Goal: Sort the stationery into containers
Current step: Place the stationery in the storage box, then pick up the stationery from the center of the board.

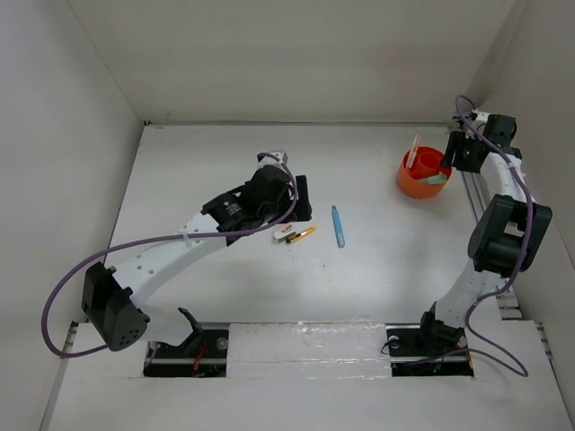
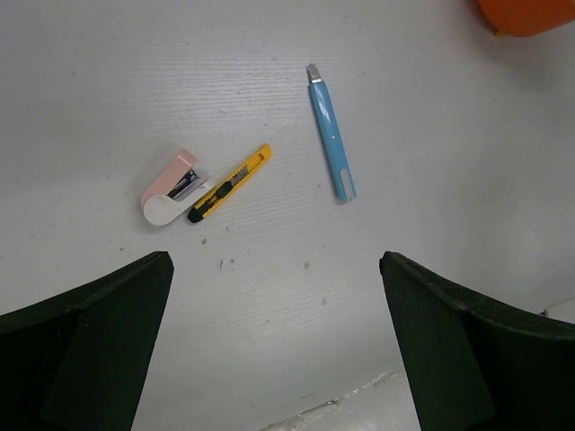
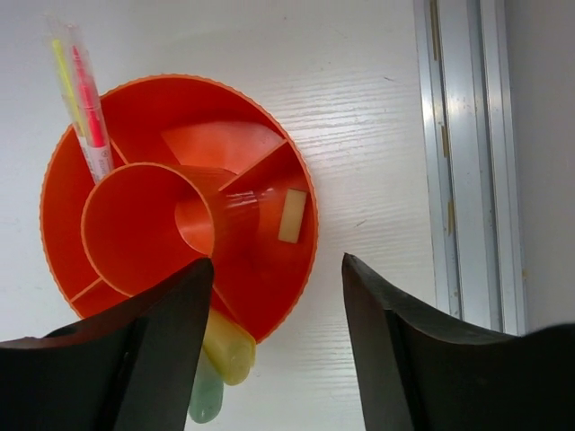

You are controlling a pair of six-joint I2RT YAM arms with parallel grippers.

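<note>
The orange-red cup (image 1: 413, 187) stands at the back right and is split into compartments. In the right wrist view the cup (image 3: 144, 224) holds a tan cube (image 3: 292, 215), a clear stick with yellow and red cores (image 3: 83, 103), and a yellow stick (image 3: 229, 346) and a pale green stick (image 3: 205, 395) poking over its rim. My right gripper (image 3: 277, 265) is open and empty above the cup's right edge (image 1: 460, 154). A pink-white eraser (image 2: 169, 189), a yellow-black stick (image 2: 230, 182) and a blue pen (image 2: 331, 131) lie mid-table. My left gripper (image 2: 274, 265) is open and empty, just near of them (image 1: 302, 203).
White walls close in the table on the left, back and right. An aluminium rail (image 3: 463, 153) runs along the right edge beside the cup. A corner of the cup (image 2: 526, 13) shows at the top right of the left wrist view.
</note>
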